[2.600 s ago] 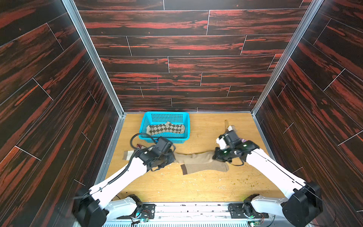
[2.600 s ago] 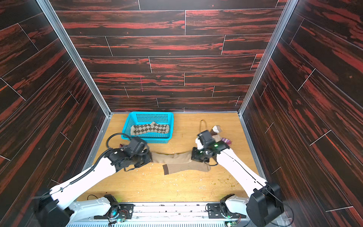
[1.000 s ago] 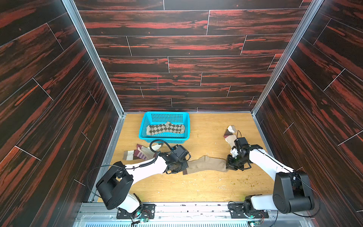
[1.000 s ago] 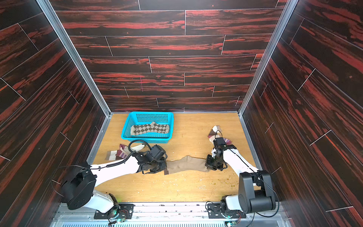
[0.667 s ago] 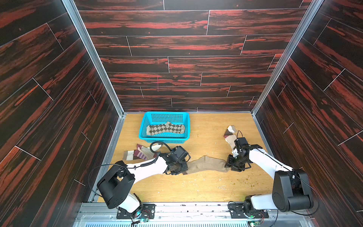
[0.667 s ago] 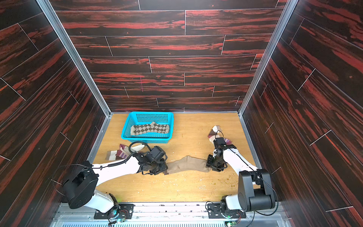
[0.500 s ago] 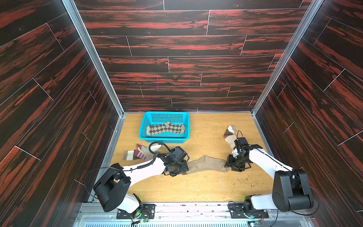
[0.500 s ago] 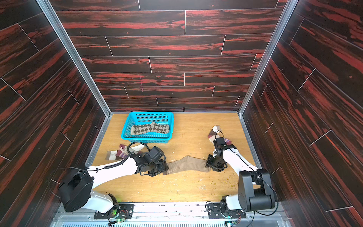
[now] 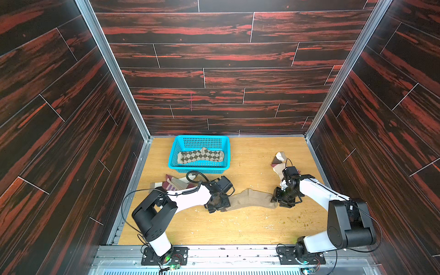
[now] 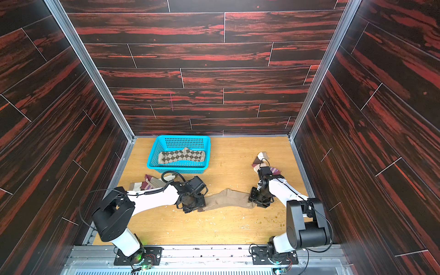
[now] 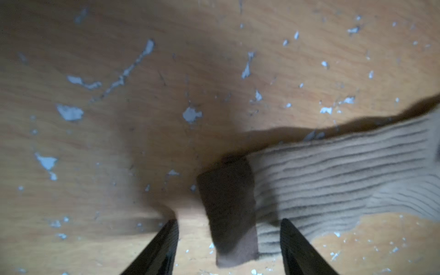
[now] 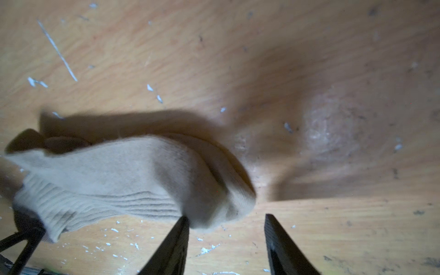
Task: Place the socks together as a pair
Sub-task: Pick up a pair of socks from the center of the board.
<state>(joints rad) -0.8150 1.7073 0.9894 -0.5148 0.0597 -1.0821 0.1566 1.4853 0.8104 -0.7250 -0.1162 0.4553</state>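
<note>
- Left gripper [image 11: 228,226]: jaws spread, the brown cuff of the tan sock [image 11: 333,181] lies loose between them.
- Right gripper [image 12: 226,219]: jaws spread, beside the sock's toe.
- The tan sock lies flat on the table [image 9: 214,226] between both grippers.
- The blue basket [image 9: 173,152] holds argyle socks [image 9: 201,156].

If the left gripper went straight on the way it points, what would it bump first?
Probably the sock's brown cuff, which lies between the left gripper's open jaws, with the table right beneath. How near it is, I can't tell.
</note>
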